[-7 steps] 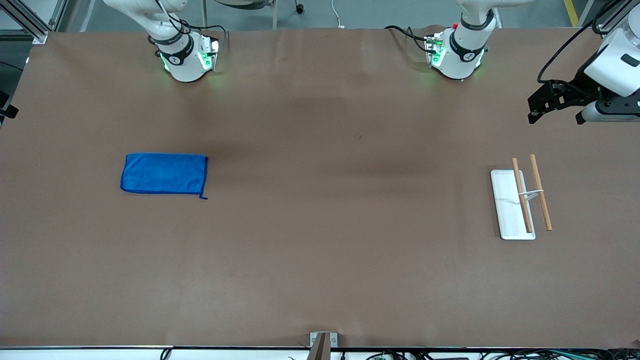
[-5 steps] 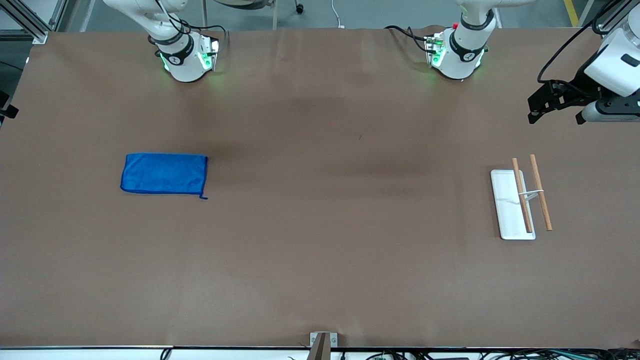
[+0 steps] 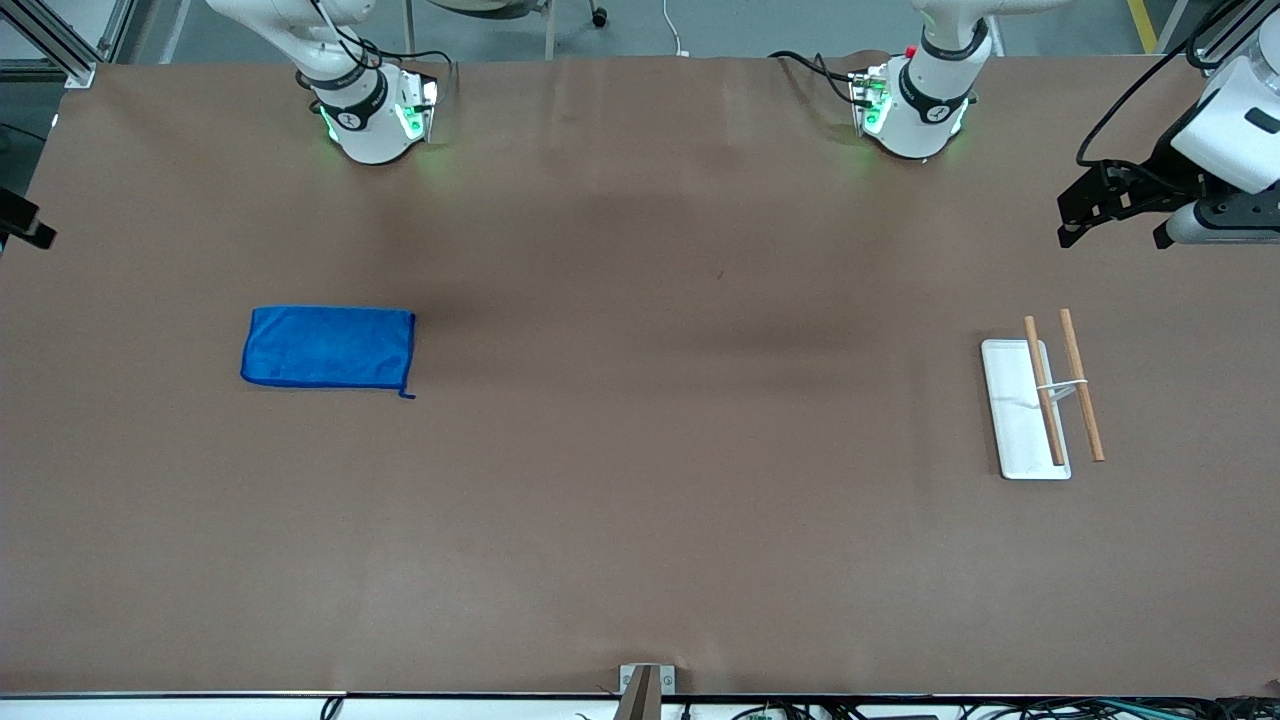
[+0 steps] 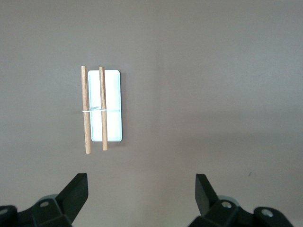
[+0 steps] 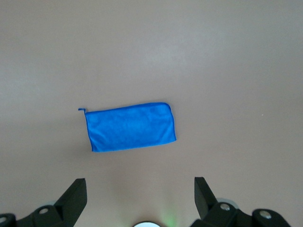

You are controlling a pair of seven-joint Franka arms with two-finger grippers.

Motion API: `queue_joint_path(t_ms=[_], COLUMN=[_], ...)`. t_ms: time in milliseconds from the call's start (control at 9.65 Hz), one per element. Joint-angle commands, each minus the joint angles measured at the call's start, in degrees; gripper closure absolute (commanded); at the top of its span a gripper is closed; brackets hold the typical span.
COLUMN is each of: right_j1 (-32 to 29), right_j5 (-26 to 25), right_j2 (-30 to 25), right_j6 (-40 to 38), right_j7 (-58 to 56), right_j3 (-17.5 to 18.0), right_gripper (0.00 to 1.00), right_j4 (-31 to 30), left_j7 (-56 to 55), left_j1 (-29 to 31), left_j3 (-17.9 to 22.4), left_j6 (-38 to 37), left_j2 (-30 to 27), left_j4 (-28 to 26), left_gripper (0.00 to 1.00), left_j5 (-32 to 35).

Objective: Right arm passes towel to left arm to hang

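Brown table (image 3: pixel 640 500), towel (image 3: pixel 328 347), rack (image 3: pixel 1040 405).

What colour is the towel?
Bright blue towel, best seen in the right wrist view.

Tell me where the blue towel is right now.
The towel lies flat on the table toward the right arm's end, nearer the front camera than the right arm's base. Nothing touches it.

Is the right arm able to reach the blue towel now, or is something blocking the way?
Probably yes. The towel lies flat and alone on the table, toward the right arm's end, with nothing on or beside it. The right hand is open above it, as the right wrist view shows. The rack lies toward the left arm's end.
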Motion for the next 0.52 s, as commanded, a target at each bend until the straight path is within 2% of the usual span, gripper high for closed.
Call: queue_joint_path(t_ms=[0, 415], right_j1=[2.5, 2.6], right_j5=[-0.3, -0.8], right_j2=[-0.4, -0.5], right_j6=[6.4, 34.6], right_j7=[0.0, -0.3], right_j3=[0.1, 0.1], right_gripper=[0.00, 0.00], right_j4=[-11.3, -37.6], left_j7=[0.7, 1.3], left_j1=[0.3, 0.2], left_j3=[0.2, 0.1], left_j6=[0.6, 0.6], left_j2=[0.5, 0.9], left_j4=[-1.3, -1.3], left_gripper=[0.00, 0.00], left_j5=[-0.3, -0.3])
